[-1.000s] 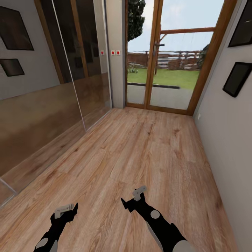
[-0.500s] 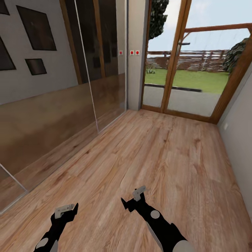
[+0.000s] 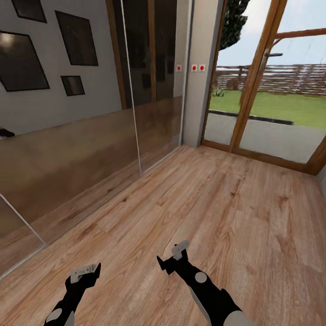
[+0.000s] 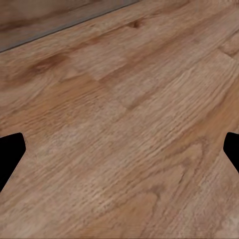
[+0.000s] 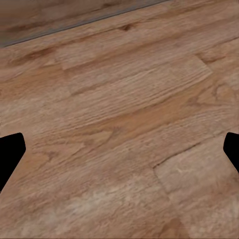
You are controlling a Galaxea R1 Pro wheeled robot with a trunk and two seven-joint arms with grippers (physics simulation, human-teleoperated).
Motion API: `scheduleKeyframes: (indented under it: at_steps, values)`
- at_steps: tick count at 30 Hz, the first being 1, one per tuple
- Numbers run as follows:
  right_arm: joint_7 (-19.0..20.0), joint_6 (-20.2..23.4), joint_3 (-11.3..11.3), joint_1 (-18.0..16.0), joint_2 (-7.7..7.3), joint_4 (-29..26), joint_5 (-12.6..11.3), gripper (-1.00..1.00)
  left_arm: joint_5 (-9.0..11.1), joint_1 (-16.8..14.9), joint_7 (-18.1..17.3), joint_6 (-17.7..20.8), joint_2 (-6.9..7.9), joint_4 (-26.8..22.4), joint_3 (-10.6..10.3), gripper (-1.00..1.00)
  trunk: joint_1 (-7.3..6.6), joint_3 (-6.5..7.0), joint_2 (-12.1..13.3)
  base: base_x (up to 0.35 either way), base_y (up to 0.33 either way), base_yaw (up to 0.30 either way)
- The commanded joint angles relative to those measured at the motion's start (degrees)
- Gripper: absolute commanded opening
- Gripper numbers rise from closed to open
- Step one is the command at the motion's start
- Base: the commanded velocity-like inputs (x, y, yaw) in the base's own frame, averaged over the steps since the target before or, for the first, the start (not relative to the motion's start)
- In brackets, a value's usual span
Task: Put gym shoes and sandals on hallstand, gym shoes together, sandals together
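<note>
Nearest, the left gripper [image 3: 85,273] and right gripper [image 3: 172,256] hang low over the corridor floor [image 3: 213,213], each with its 2 fingers spread wide and holding nothing; likely they are carried tucked in like this because the robot is travelling, not reaching. Under both wrist cameras lies plain wood plank. Along the floor's left edge runs a mirrored sliding wall [image 3: 81,136]; at the far edge stands a glass door [image 3: 267,90] to a garden. No shoes, sandals or rack appear here, so the search is probably not finished.
</note>
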Motion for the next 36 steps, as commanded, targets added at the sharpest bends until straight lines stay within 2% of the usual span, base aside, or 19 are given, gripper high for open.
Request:
scheduleKeyframes:
  at_steps: [1, 36]
  values:
    - [0.0, -0.2, -0.1, 0.0, 0.01, 0.0, 0.6, 1.0, -0.4, -0.1, -0.5, -0.2, -0.05, 0.0, 0.5, 1.0, 0.01, -0.05, 0.0, 0.174, -0.082, 0.278]
    - [0.0, -0.2, -0.1, 0.0, -0.03, 0.3, 0.5, 1.0, -0.4, 0.0, -0.5, -1.2, -0.37, 0.0, 0.5, 1.0, 0.01, -0.05, 0.0, 0.014, -0.006, 0.278]
